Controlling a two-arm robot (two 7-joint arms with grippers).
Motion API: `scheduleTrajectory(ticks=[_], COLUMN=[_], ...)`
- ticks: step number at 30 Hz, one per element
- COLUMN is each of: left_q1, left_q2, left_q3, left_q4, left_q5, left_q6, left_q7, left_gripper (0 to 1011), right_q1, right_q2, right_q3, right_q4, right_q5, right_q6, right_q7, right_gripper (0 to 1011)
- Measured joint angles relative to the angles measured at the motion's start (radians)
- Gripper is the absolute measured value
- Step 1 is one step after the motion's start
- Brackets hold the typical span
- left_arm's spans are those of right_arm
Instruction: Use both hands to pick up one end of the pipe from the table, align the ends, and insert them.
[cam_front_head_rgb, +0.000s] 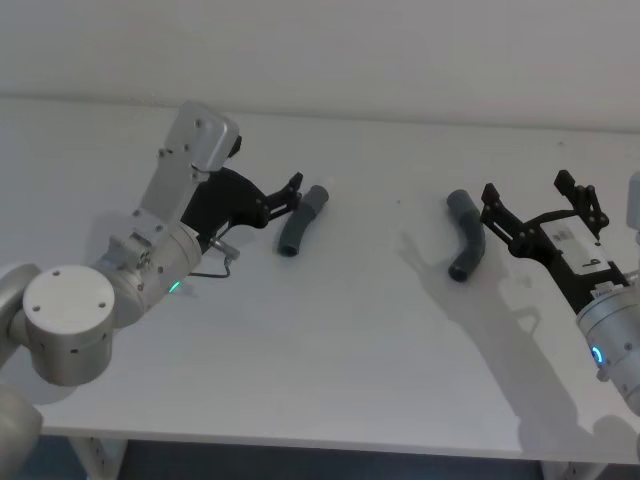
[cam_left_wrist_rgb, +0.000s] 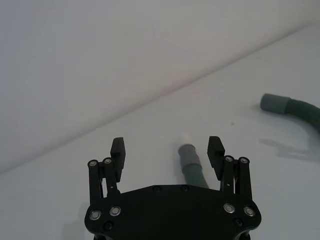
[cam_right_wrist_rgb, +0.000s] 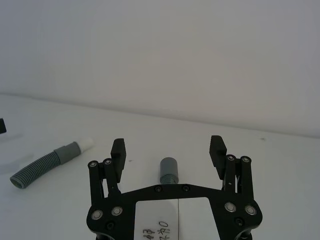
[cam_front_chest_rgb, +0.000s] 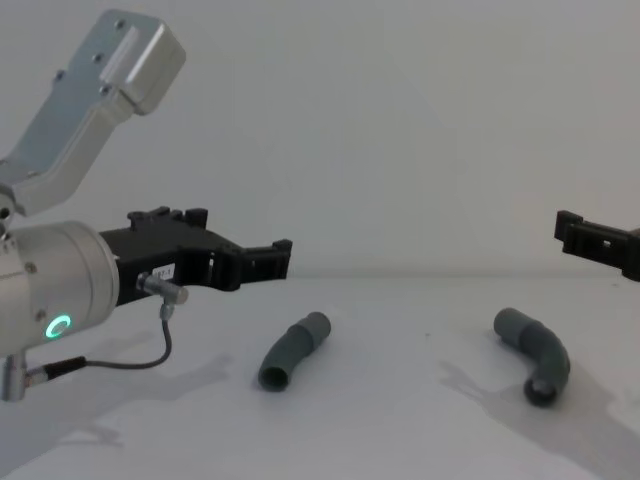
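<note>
Two dark grey pipe pieces lie apart on the white table (cam_front_head_rgb: 350, 340). The gently bent pipe piece (cam_front_head_rgb: 302, 220) (cam_front_chest_rgb: 292, 350) with a paler narrow tip lies on the left. My left gripper (cam_front_head_rgb: 288, 197) (cam_front_chest_rgb: 272, 256) stands open just beside and above it. In the left wrist view that pipe piece (cam_left_wrist_rgb: 191, 162) shows between the fingers of the left gripper (cam_left_wrist_rgb: 167, 146). The sharper elbow (cam_front_head_rgb: 468, 235) (cam_front_chest_rgb: 535, 352) lies on the right. My right gripper (cam_front_head_rgb: 528, 190) (cam_front_chest_rgb: 577, 231) is open next to it, and the elbow's round end (cam_right_wrist_rgb: 168, 170) shows between the fingers of the right gripper (cam_right_wrist_rgb: 167, 145).
A pale grey wall (cam_front_chest_rgb: 400, 120) rises behind the table. The table's front edge (cam_front_head_rgb: 330, 440) runs near me. A thin cable (cam_front_chest_rgb: 150, 350) loops from the left wrist above the table.
</note>
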Motion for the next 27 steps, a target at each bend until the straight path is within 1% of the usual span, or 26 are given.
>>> scheduleTrajectory(ticks=[2, 5, 9, 10, 11, 13, 16, 19, 24, 27], left_q1=[0.002, 0.005, 0.015, 0.015, 0.019, 0.023, 0.026, 0.025, 0.008, -0.005], left_q2=[0.003, 0.004, 0.004, 0.004, 0.003, 0.001, -0.001, -0.004, -0.007, -0.009], left_q3=[-0.002, -0.005, -0.016, -0.016, -0.020, -0.026, -0.032, -0.040, -0.044, -0.044], left_q4=[-0.017, -0.030, -0.058, -0.058, -0.065, -0.075, -0.082, -0.086, -0.076, -0.065], left_q5=[-0.014, -0.026, -0.051, -0.051, -0.059, -0.069, -0.078, -0.090, -0.099, -0.101], left_q6=[0.044, 0.082, 0.159, 0.159, 0.185, 0.220, 0.255, 0.303, 0.350, 0.364], left_q7=[-0.011, -0.017, -0.022, -0.022, -0.022, -0.021, -0.020, -0.019, -0.027, -0.035], left_gripper=[1001, 1001, 1001, 1001, 1001, 1001, 1001, 1001, 1001, 1001], right_q1=[0.000, 0.000, 0.000, 0.000, 0.000, 0.000, 0.000, 0.000, 0.000, 0.000], right_q2=[0.000, 0.000, 0.000, 0.000, 0.000, 0.000, 0.000, 0.000, 0.000, 0.000], right_q3=[0.000, 0.000, 0.000, 0.000, 0.000, 0.000, 0.000, 0.000, 0.000, 0.000], right_q4=[0.000, 0.000, 0.000, 0.000, 0.000, 0.000, 0.000, 0.000, 0.000, 0.000], right_q5=[0.000, 0.000, 0.000, 0.000, 0.000, 0.000, 0.000, 0.000, 0.000, 0.000], right_q6=[0.000, 0.000, 0.000, 0.000, 0.000, 0.000, 0.000, 0.000, 0.000, 0.000], right_q7=[0.000, 0.000, 0.000, 0.000, 0.000, 0.000, 0.000, 0.000, 0.000, 0.000], right_gripper=[1001, 1001, 1001, 1001, 1001, 1001, 1001, 1001, 1001, 1001])
